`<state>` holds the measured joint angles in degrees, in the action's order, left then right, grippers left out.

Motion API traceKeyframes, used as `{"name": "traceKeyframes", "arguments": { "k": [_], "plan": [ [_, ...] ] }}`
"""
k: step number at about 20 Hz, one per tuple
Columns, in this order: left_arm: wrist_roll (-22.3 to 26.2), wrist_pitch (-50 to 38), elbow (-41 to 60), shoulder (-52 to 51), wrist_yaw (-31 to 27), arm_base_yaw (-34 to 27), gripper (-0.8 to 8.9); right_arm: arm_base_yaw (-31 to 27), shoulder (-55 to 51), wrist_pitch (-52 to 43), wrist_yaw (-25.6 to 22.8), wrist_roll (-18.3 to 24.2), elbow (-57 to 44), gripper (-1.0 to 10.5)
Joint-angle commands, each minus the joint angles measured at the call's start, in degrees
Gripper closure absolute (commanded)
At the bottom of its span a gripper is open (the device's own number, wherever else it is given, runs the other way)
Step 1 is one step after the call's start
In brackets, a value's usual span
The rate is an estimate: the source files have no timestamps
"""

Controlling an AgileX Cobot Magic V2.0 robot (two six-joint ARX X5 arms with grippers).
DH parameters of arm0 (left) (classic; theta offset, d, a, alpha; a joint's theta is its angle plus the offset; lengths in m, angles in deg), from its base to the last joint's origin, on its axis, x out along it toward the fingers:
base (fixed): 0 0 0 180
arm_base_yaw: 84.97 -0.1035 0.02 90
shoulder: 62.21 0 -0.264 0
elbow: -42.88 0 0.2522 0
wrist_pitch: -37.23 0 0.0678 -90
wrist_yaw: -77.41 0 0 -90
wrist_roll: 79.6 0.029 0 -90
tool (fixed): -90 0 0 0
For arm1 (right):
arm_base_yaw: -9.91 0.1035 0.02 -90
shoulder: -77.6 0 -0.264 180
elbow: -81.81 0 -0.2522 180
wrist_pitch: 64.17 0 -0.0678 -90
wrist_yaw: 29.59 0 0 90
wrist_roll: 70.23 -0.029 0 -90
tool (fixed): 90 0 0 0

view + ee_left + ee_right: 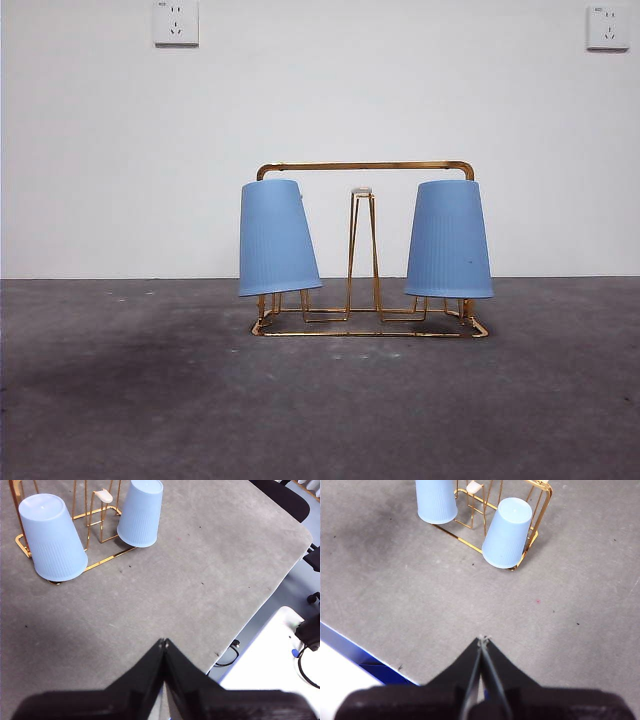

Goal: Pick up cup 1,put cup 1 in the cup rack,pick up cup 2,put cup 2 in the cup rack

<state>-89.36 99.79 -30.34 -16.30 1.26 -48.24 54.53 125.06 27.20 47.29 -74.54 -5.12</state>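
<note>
Two cups hang inverted on the cup rack (365, 250): cup 1 (449, 240), speck visible, upright; cup 2 (275, 238) tilted. Left gripper (164, 642) and right gripper (483, 639) hover clear above the surface (140, 400), fingers clenched, empty.

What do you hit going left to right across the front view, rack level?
Tilted blue cup without a speck → free middle prong of the gold rack → blue cup with a dark speck.
</note>
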Motion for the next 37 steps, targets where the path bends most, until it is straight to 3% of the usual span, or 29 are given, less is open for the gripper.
{"name": "traceKeyframes", "arguments": {
  "k": [1,5,9,13,16,20,24,31,37],
  "plan": [
    [-0.9,-0.4,0.0,0.2,0.2,0.1,8.17,0.0,0.0,1.3,0.1,-0.6,-0.5,9.5],
    [0.9,-2.6,0.0,1.2,-2.8,0.0,8.17,0.0,0.0,1.3,0.1,-0.6,-0.5,9.5],
    [7.8,-12.0,0.0,1.4,-17.0,-1.1,8.17,0.0,0.0,1.3,0.1,-0.6,-0.5,9.5],
    [21.9,-20.6,0.2,-2.4,-17.6,-7.7,8.17,0.0,0.0,1.3,0.1,-0.6,-0.5,9.5],
    [26.4,-23.8,2.8,-7.6,-12.3,-17.0,8.17,0.0,0.0,1.3,0.1,-0.6,-0.5,9.5],
    [27.6,-36.3,18.1,-19.5,-12.1,-28.0,8.17,0.0,0.0,1.3,0.1,-0.6,-0.5,9.5],
    [24.4,-45.0,36.0,-29.7,-12.0,-32.6,8.17,0.0,0.0,1.3,0.1,-0.6,-0.5,9.5],
    [16.9,-45.4,55.6,-39.6,-12.2,-36.4,8.17,0.0,0.0,1.3,0.1,-0.6,-0.5,9.5],
    [15.1,-39.1,59.0,-45.7,-12.4,-36.4,8.17,0.0,0.0,1.3,0.0,-0.6,-0.5,9.5]
  ]
}}
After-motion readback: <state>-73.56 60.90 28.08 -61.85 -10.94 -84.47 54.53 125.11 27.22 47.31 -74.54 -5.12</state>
